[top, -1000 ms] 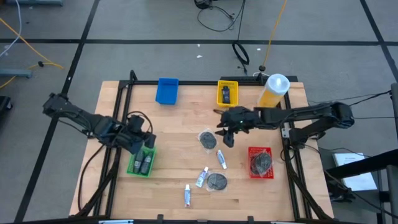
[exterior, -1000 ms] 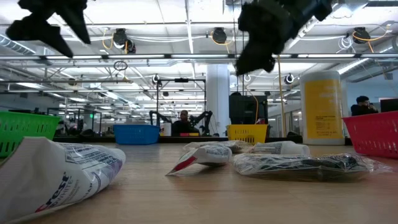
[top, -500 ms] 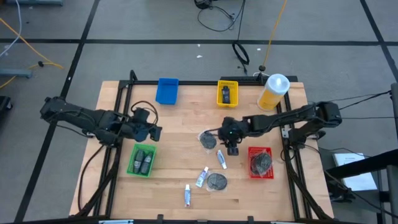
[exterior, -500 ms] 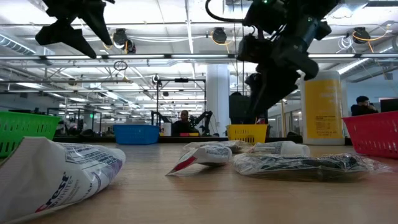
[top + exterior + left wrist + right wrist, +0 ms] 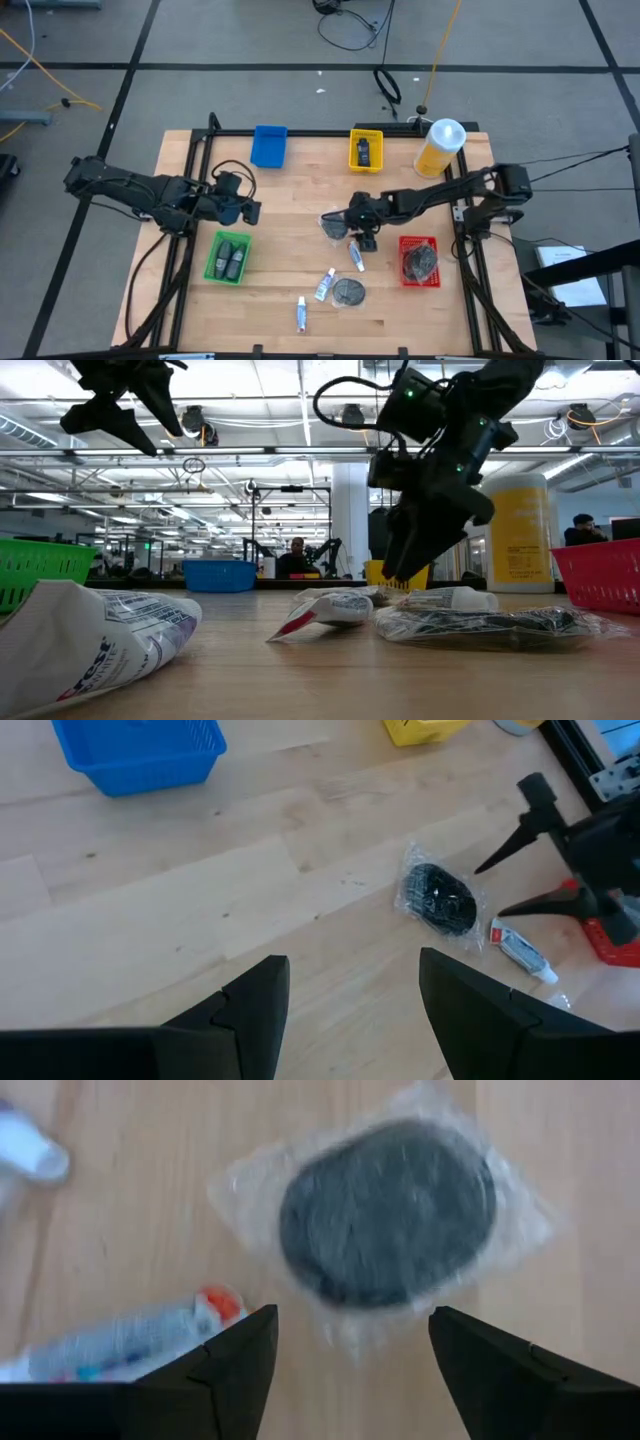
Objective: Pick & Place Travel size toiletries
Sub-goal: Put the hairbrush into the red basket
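Observation:
My right gripper is open and hangs low, pointing down beside a dark grey disc in a clear wrapper that lies flat on the table. It touches nothing. A white tube with a red tail end lies just beside it. Nearer the front edge lie another white tube, a second disc and a third tube. My left gripper is open and empty, raised just beyond the green tray, which holds two dark bottles.
A blue tray and a yellow tray holding a dark item stand along the far edge. The big yellow bottle is at the far right. The red tray with a disc sits right of my right gripper. Bare wood lies between the arms.
My right gripper has moved slightly toward the table's near edge and come down, from near the yellow tray to just beside the wrapped disc. My left gripper has shifted from over the green tray toward the far edge, then held still.

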Controlling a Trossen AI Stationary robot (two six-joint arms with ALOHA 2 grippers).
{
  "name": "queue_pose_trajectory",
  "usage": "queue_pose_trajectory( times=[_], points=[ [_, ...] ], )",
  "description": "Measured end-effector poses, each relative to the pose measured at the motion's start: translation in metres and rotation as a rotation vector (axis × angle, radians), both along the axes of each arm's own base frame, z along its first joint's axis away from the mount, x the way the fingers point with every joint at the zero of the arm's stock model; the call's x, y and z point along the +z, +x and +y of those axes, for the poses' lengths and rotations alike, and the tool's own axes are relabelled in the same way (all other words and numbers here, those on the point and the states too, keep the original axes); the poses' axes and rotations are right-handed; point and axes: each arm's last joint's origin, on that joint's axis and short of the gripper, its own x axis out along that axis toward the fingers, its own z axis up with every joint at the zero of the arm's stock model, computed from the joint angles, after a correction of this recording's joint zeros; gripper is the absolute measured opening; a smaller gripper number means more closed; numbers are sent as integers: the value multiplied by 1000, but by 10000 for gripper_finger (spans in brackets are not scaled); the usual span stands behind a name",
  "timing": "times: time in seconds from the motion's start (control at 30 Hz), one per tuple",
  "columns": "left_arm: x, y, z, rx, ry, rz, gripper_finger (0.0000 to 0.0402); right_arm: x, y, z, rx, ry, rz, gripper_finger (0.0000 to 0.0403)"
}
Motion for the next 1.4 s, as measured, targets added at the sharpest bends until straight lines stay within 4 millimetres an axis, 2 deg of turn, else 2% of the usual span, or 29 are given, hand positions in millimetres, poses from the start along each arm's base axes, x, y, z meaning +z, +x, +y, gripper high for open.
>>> queue_pose_trajectory(
  times=[0.33, 0.47, 0.6, 0.9, 1.03, 1.2, 1.4],
  points=[
    [0, 0, 0, 0, 0, 0, 218, -24, 6, -3, -83, -9, 61, 252],
    [0, 0, 0, -6, 4, 3, 218, -27, 6, -3, -124, 16, 70, 237],
    [0, 0, 0, -9, 6, 4, 218, -27, 6, -3, -162, 36, 72, 190],
    [0, 0, 0, -13, 9, 6, 218, -28, 6, -7, -280, 86, 77, 55],
    [0, 0, 0, -27, 19, 13, 219, -23, 3, -6, -282, 106, 85, 7],
    [0, 0, 0, -45, 32, 19, 219, -7, -4, -5, -293, 124, 72, 4],
    [0, 0, 0, -60, 47, 26, 219, 26, -22, 0, -300, 130, 52, 1]
  ],
)
